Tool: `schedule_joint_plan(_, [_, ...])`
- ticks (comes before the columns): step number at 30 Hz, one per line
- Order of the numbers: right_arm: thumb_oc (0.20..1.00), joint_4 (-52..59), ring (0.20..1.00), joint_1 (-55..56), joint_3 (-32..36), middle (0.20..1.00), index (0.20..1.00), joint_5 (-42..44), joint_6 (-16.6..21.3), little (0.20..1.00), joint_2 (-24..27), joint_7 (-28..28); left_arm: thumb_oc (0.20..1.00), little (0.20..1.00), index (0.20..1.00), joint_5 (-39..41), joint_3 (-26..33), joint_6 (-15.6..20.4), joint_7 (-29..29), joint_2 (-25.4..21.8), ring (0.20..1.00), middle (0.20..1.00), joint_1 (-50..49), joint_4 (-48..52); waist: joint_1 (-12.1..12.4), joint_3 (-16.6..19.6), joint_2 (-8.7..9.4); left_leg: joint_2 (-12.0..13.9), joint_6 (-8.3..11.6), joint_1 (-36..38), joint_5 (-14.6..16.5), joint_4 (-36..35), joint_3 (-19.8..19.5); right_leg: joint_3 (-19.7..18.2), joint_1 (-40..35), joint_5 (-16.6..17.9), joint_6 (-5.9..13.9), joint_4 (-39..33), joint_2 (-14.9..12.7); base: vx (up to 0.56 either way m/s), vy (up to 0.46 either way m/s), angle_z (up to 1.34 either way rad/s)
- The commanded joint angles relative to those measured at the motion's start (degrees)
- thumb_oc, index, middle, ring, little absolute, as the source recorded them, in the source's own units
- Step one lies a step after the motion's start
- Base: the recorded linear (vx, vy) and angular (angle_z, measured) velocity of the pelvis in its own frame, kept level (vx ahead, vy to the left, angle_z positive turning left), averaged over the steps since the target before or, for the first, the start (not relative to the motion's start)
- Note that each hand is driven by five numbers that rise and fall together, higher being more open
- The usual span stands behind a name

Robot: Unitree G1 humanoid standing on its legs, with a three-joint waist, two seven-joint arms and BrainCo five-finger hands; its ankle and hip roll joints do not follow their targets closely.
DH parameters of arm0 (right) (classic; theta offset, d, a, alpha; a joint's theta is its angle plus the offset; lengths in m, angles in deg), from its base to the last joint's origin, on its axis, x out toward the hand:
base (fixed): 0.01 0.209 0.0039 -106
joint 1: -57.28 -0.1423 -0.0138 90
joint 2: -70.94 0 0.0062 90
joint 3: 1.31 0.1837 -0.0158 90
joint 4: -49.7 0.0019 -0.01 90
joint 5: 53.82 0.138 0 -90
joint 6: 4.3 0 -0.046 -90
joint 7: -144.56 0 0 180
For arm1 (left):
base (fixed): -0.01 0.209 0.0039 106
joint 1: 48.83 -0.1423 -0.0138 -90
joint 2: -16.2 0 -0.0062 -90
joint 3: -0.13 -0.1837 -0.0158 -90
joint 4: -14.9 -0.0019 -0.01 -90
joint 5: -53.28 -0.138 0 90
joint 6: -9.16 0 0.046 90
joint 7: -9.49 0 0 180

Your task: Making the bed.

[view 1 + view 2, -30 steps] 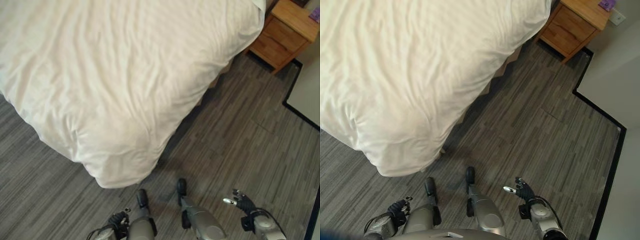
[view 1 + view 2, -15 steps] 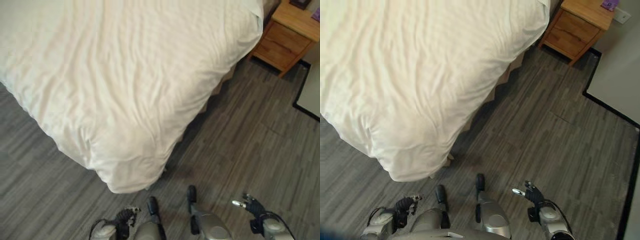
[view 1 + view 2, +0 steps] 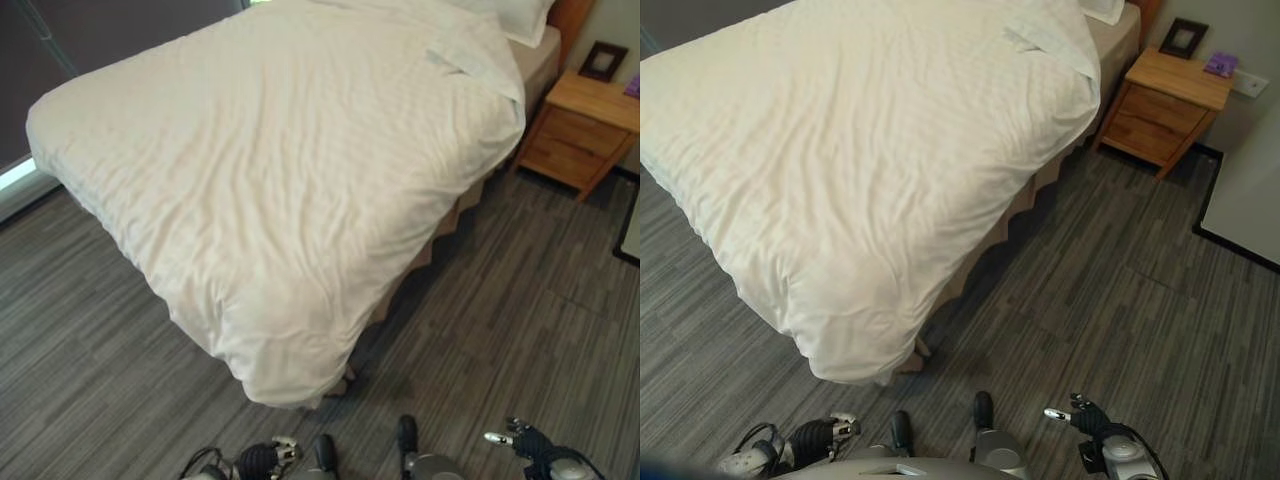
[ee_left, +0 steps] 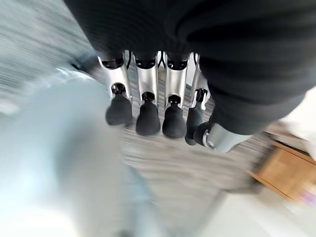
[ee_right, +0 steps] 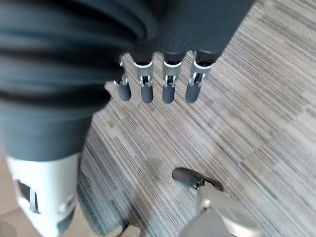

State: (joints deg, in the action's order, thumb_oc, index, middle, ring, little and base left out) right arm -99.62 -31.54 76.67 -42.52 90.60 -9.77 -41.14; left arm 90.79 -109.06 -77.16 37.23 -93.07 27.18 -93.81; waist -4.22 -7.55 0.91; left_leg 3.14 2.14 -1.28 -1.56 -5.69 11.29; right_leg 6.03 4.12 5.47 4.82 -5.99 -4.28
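Observation:
The bed (image 3: 300, 170) is covered by a white duvet (image 3: 860, 170) that lies fairly smooth with light creases. Its near corner (image 3: 290, 365) hangs down toward the floor just ahead of me. Near the head, one duvet corner (image 3: 470, 50) is folded back beside a white pillow (image 3: 520, 15). My left hand (image 3: 262, 460) hangs low at the bottom of the view, fingers (image 4: 148, 103) relaxed and holding nothing. My right hand (image 3: 1090, 418) also hangs low over the floor, well clear of the bed, its fingers (image 5: 165, 81) straight and empty.
A wooden nightstand (image 3: 580, 135) stands right of the bed head with a dark picture frame (image 3: 603, 60) and a small purple item (image 3: 1220, 64) on it. A pale wall (image 3: 1250, 200) bounds the right side. Grey striped flooring (image 3: 1110, 290) lies between me and the nightstand.
The whole picture has shifted: the camera now takes in the bed up to the pillow and the far left edge. Both hands sit lower in the view, still empty.

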Motion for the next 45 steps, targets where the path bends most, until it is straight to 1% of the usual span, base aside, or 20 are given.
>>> schedule_joint_plan(1, [1.000,-0.39,1.000,-4.13,0.04,1.000,1.000,0.95,0.79,1.000,-0.40,1.72,1.000,1.000,1.000,7.51,2.78,2.95,-2.47,1.12,1.000,1.000,5.09,3.93,0.21,-0.54,0.00,-0.47,1.65,0.81,-0.48,0.69,-3.36,-0.04,-1.14,2.14,4.52,1.02,-3.28,0.01,-0.021,0.04])
schedule_joint_plan(7, [1.000,1.56,1.000,-3.48,1.02,1.000,1.000,1.34,0.81,1.000,-2.63,1.99,1.000,1.000,1.000,9.63,2.86,3.82,-4.17,6.89,1.000,1.000,9.32,5.97,-0.80,1.94,-0.33,-0.61,1.37,3.64,0.56,0.69,-2.80,-0.46,-3.64,1.03,4.37,1.46,-3.42,0.01,-0.013,-0.01])
schedule_joint_plan(12, [1.000,0.52,1.000,-2.54,3.61,1.000,1.000,2.16,0.80,1.000,-4.25,4.79,1.000,1.000,1.000,4.01,6.21,6.89,-15.63,16.69,1.000,1.000,9.40,-0.55,-1.45,3.22,-0.41,-0.71,0.75,5.38,1.10,0.69,-2.29,-0.98,-4.85,0.38,4.06,2.15,-3.49,0.01,-0.007,-0.07])
schedule_joint_plan(17, [1.000,7.00,1.000,0.58,6.72,1.000,1.000,4.61,1.98,1.000,-4.79,9.46,1.000,1.000,1.000,-3.36,4.60,7.90,-22.32,19.90,1.000,1.000,10.16,-1.31,-3.78,3.26,-0.08,-0.71,0.31,6.04,1.62,0.69,0.09,-3.39,-3.67,1.06,4.66,3.03,-3.67,-0.02,0.035,-0.13])
schedule_joint_plan(20, [1.000,19.94,1.000,2.24,8.04,1.000,1.000,9.43,4.25,1.000,-5.60,11.90,1.000,1.000,1.000,-2.37,3.84,8.44,-24.56,20.05,1.000,1.000,10.92,-0.29,-6.46,0.90,0.35,0.33,0.26,4.25,1.20,0.69,5.69,-8.61,2.98,5.64,6.50,4.38,-2.86,-0.22,-0.026,-0.55])
schedule_joint_plan(21, [1.000,27.25,1.000,5.54,8.78,1.000,1.000,11.98,5.71,1.000,-6.58,11.98,1.000,1.000,1.000,-3.94,2.38,8.55,-25.06,18.94,1.000,1.000,13.03,-1.53,-8.96,0.30,0.25,1.46,0.64,2.95,0.67,0.69,7.01,-14.33,5.32,7.27,7.67,4.52,-2.35,-0.25,-0.128,-1.16])
schedule_joint_plan(23, [1.000,30.77,1.000,7.22,8.51,1.000,1.000,11.23,5.80,1.000,-6.55,11.31,1.000,1.000,1.000,-4.72,1.84,8.60,-24.87,18.06,1.000,1.000,13.80,-1.67,-9.23,0.39,0.02,2.21,0.77,2.35,0.38,0.69,7.60,-13.65,6.77,6.43,7.52,5.53,-3.13,-0.15,-0.099,-1.39])
schedule_joint_plan(24, [1.000,33.65,1.000,7.99,8.61,1.000,1.000,10.22,6.10,1.000,-6.45,11.57,1.000,1.000,1.000,-5.83,1.66,8.17,-24.48,17.06,1.000,1.000,14.67,-1.57,-8.39,-0.27,-0.55,3.55,0.91,2.07,-0.45,0.69,9.21,-8.83,6.94,4.10,6.99,8.25,-5.04,-0.26,-0.136,-1.35])
schedule_joint_plan(25, [1.000,37.12,1.000,8.29,8.01,1.000,1.000,8.40,6.37,1.000,-5.94,11.73,1.000,1.000,1.000,-5.92,2.52,8.35,-24.28,16.47,1.000,1.000,15.40,-1.47,-6.47,-1.01,-1.30,5.17,0.94,1.64,-1.30,0.69,12.41,-0.25,4.50,0.02,5.30,12.30,-8.89,-0.27,-0.195,-1.38])
schedule_joint_plan(27, [1.000,38.23,1.000,8.37,7.60,1.000,1.000,7.56,6.31,1.000,-5.85,11.42,1.000,1.000,1.000,-4.96,3.11,8.66,-23.99,16.33,1.000,1.000,15.53,-1.30,-5.63,-0.94,-1.15,5.49,1.54,2.16,-0.89,0.69,13.37,2.23,2.81,-1.24,5.84,14.76,-10.93,-0.17,-0.223,-1.29])
schedule_joint_plan(28, [1.000,40.93,1.000,7.71,6.96,1.000,1.000,6.82,6.42,1.000,-6.13,11.48,1.000,1.000,1.000,-3.49,5.19,9.38,-24.43,16.31,1.000,1.000,14.70,0.38,-3.48,-0.28,-0.22,6.98,2.43,1.71,-2.66,0.69,16.76,6.95,0.22,-0.25,6.87,15.60,-13.54,-0.16,-0.244,-1.41])
schedule_joint_plan(32, [1.000,41.54,1.000,6.69,6.43,1.000,1.000,9.27,7.58,1.000,-6.78,11.16,1.000,1.000,1.000,-1.38,8.87,10.34,-25.43,17.52,1.000,1.000,13.70,0.50,-1.97,0.25,0.77,11.46,6.02,0.08,-7.64,0.69,18.45,8.64,-2.97,-3.28,6.35,7.02,-9.45,-0.15,-0.491,-0.96])
schedule_joint_plan(33, [1.000,42.94,1.000,6.48,6.16,1.000,1.000,9.83,7.54,1.000,-5.58,10.39,1.000,1.000,1.000,-0.63,10.64,10.69,-26.44,18.60,1.000,1.000,13.26,0.14,-2.09,-0.20,0.77,14.19,7.75,-0.05,-9.84,1.64,17.78,9.16,-4.44,-4.48,5.21,5.76,-7.02,-0.05,-0.585,-0.42])
schedule_joint_plan(34, [1.000,42.95,1.000,6.46,6.13,1.000,1.000,9.85,7.53,1.000,-5.53,10.38,1.000,1.000,1.000,-0.65,10.68,10.68,-26.46,18.64,1.000,1.000,13.24,0.16,-2.18,-0.34,0.70,14.31,7.85,0.06,-9.92,1.62,17.70,9.25,-4.64,-4.48,5.13,5.67,-6.89,-0.12,-0.585,-0.17])
schedule_joint_plan(35, [1.000,44.47,1.000,4.76,5.74,1.000,1.000,9.79,7.82,1.000,-2.85,9.86,1.000,1.000,1.000,0.70,11.92,11.88,-27.63,20.49,1.000,1.000,12.93,1.21,0.12,-2.40,1.78,12.98,6.42,-2.05,-8.06,9.84,6.14,7.72,-5.15,-4.32,3.47,5.04,-5.57,-0.15,-0.373,-0.04])
schedule_joint_plan(37, [1.000,42.97,1.000,2.24,5.45,1.000,1.000,9.67,7.91,1.000,-2.03,10.19,1.000,1.000,1.000,1.31,13.24,12.19,-27.33,21.34,1.000,1.000,11.50,2.99,2.77,-2.85,3.01,6.46,4.92,-3.28,-3.18,13.86,-8.38,3.73,-5.24,-3.81,3.12,3.91,-5.18,-0.08,-0.421,-0.70])
schedule_joint_plan(40, [1.000,42.18,1.000,3.73,9.33,1.000,1.000,14.52,8.43,1.000,-3.58,8.99,1.000,1.000,1.000,3.16,15.79,12.05,-26.04,22.06,1.000,1.000,8.97,3.48,3.11,-1.45,3.55,3.10,2.95,-2.56,0.06,13.54,-9.09,1.37,-6.65,-4.06,2.25,3.10,-4.22,0.06,-0.216,-1.03])
schedule_joint_plan(42, [1.000,42.12,1.000,4.18,10.06,1.000,1.000,14.80,8.49,1.000,-3.83,9.10,1.000,1.000,1.000,3.49,15.87,11.81,-25.84,22.27,1.000,1.000,8.49,3.34,3.27,-1.07,3.37,1.81,2.46,-2.18,0.27,12.16,-9.48,1.41,-6.97,-4.42,2.02,3.19,-4.00,0.07,-0.049,-0.12])
schedule_joint_plan(43, [1.000,42.50,1.000,4.67,11.41,1.000,1.000,14.68,8.62,1.000,-4.86,10.22,1.000,1.000,1.000,2.22,16.23,11.13,-26.16,22.52,1.000,1.000,7.57,2.20,3.33,-0.20,2.42,-1.78,0.72,-1.80,-0.11,7.96,-10.24,1.74,-7.09,-4.90,1.42,3.44,-2.71,0.06,-0.025,0.19])
schedule_joint_plan(45, [1.000,42.54,1.000,4.64,11.60,1.000,1.000,14.33,8.74,1.000,-5.07,10.27,1.000,1.000,1.000,1.87,16.30,11.20,-26.35,22.68,1.000,1.000,7.41,1.85,3.29,0.01,2.04,-2.86,0.32,-1.72,-0.73,6.46,-10.29,1.70,-7.18,-4.87,1.26,3.38,-2.05,0.06,-0.008,0.36])
